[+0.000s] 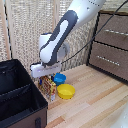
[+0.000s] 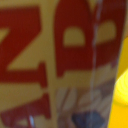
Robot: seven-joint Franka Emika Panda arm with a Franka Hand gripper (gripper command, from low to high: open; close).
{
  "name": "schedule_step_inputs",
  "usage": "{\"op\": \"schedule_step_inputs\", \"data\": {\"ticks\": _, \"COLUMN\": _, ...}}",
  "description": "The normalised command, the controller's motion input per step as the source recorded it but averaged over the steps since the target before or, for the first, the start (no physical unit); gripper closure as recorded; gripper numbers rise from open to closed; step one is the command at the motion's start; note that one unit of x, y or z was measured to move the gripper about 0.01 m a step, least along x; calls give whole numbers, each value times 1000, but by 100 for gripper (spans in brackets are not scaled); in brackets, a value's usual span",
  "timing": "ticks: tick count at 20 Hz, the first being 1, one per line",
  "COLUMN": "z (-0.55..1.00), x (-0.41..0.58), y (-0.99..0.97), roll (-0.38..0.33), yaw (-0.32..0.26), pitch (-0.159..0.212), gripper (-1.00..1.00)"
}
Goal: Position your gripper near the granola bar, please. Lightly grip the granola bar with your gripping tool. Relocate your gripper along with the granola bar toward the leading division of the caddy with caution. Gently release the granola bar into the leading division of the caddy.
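Note:
The granola bar [image 1: 48, 87] is an orange-yellow and brown packet, standing upright just right of the black caddy [image 1: 20, 95] in the exterior view. My gripper [image 1: 47, 78] is directly over it, with its fingers down around the packet's top, and is open. In the wrist view the packet [image 2: 55, 60] fills the picture, with big red letters on yellow, very close and blurred. The caddy's near compartment [image 1: 20, 107] lies in front of the black divider [image 1: 15, 91]. My fingertips are hidden.
A blue bowl [image 1: 59, 78] and a yellow bowl [image 1: 65, 91] sit on the wooden table just to the exterior view's right of the bar. A brown drawer chest [image 1: 110, 45] stands at the back right. A wicker screen lies behind.

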Motion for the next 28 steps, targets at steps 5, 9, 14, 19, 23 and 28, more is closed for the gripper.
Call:
{"op": "schedule_step_inputs", "data": {"ticks": 5, "z": -102, "x": 1, "y": 167, "roll": -2, "yaw": 7, "pitch": 0, "gripper": 100}}
{"op": "schedule_step_inputs", "data": {"ticks": 9, "z": -6, "x": 42, "y": 102, "roll": 0, "yaw": -2, "pitch": 0, "gripper": 100}}
{"op": "schedule_step_inputs", "data": {"ticks": 14, "z": 277, "x": 118, "y": 108, "roll": 21, "yaw": -22, "pitch": 21, "gripper": 100}}
{"op": "schedule_step_inputs", "data": {"ticks": 19, "z": 764, "x": 124, "y": 16, "roll": 24, "yaw": -76, "pitch": 56, "gripper": 100}}
{"op": "schedule_step_inputs", "data": {"ticks": 23, "z": 929, "x": 27, "y": 65, "roll": -6, "yaw": -197, "pitch": 2, "gripper": 100}}
{"op": "schedule_step_inputs", "data": {"ticks": 28, "z": 868, "x": -113, "y": 90, "roll": -18, "yaw": -258, "pitch": -6, "gripper": 100}}
